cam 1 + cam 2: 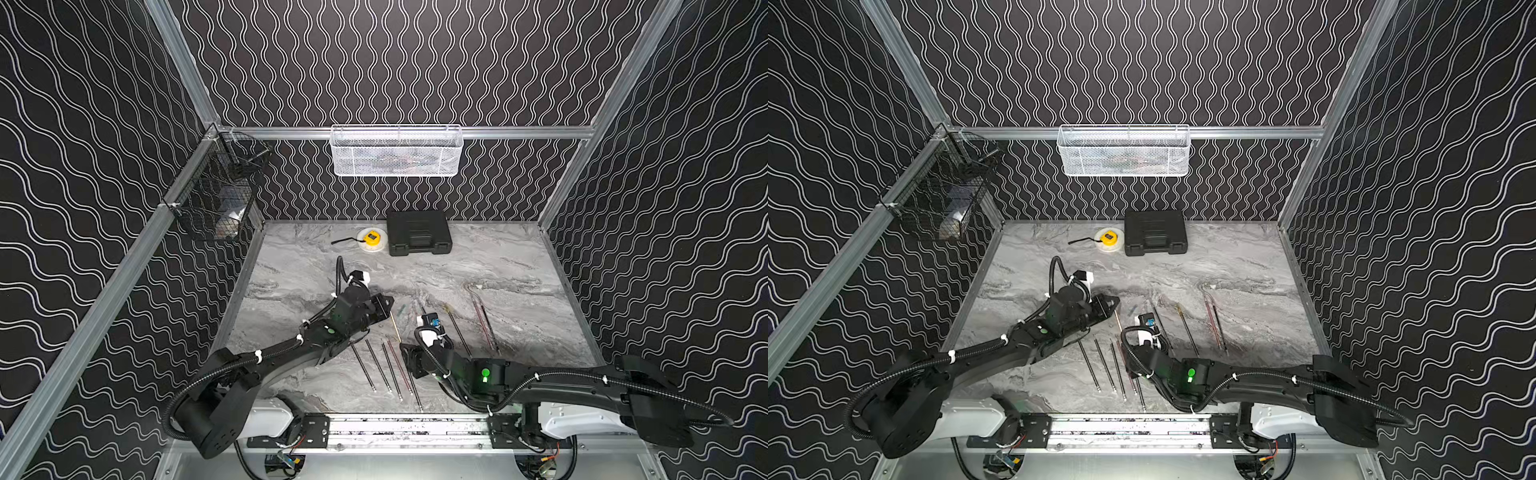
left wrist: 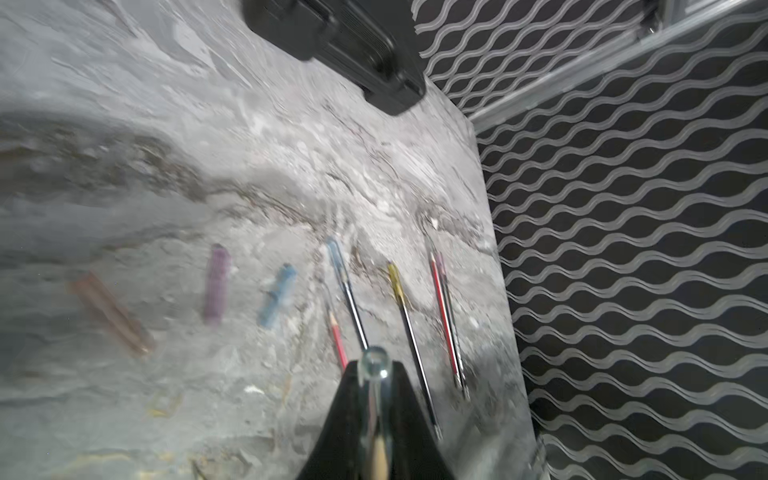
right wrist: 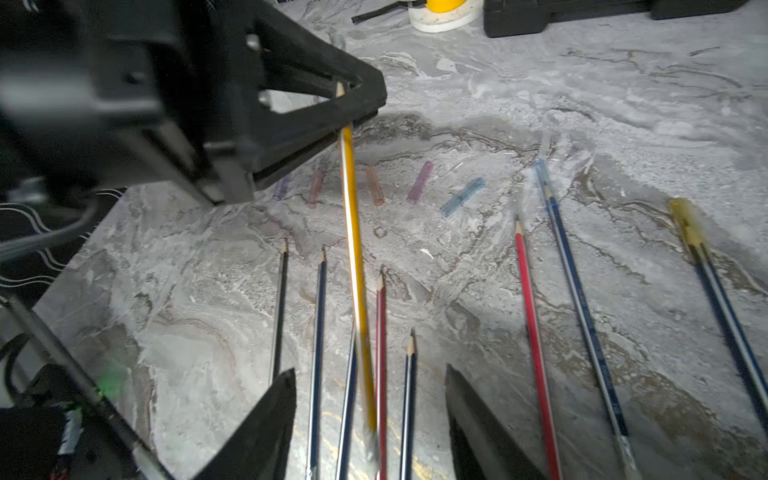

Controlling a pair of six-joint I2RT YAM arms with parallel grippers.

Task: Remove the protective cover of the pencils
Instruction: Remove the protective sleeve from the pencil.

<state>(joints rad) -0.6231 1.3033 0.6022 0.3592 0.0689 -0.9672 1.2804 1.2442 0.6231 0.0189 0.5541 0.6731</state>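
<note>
My left gripper [image 2: 374,365] is shut on a clear protective cover [image 2: 374,363], and a pencil's wooden tip shows inside it. The yellow pencil [image 3: 351,199] slants down from the left gripper [image 3: 365,97] toward my right gripper [image 3: 370,374]. Its lower end is blurred. The right gripper stands open with the pencil between its jaws, touching neither. Several loose covers, among them orange [image 3: 375,185], purple [image 3: 419,182] and blue [image 3: 462,197], lie on the table. Bare pencils [image 3: 319,332] lie in a row. Two pencils carry a blue cover [image 3: 540,170] and a yellow cover [image 3: 683,220].
A black case [image 1: 419,232] and a yellow tape measure [image 1: 371,239] sit at the back of the marble table [image 1: 519,291]. A white mesh basket [image 1: 397,150] hangs on the back wall. A black wire basket [image 1: 220,195] hangs at the left.
</note>
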